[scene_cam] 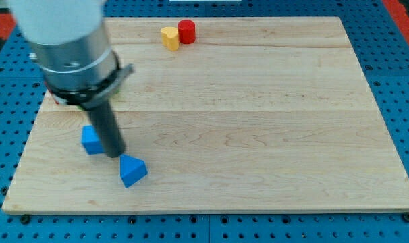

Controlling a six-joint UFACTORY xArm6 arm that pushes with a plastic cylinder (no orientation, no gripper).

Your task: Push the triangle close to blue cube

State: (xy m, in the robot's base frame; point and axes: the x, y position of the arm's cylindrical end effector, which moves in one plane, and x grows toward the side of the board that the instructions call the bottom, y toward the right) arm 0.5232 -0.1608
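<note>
A blue triangle block (132, 170) lies on the wooden board (258, 121) near the view's bottom left. A blue cube (90, 140) sits just up and to the left of it, partly hidden by my rod. My tip (115, 155) rests on the board between the two, touching or almost touching the cube's right side and just up-left of the triangle.
A yellow heart-shaped block (169, 37) and a red cylinder (186, 31) stand side by side at the view's top. A red piece (56, 100) peeks from under the arm's body at the left. The board's bottom edge is near the triangle.
</note>
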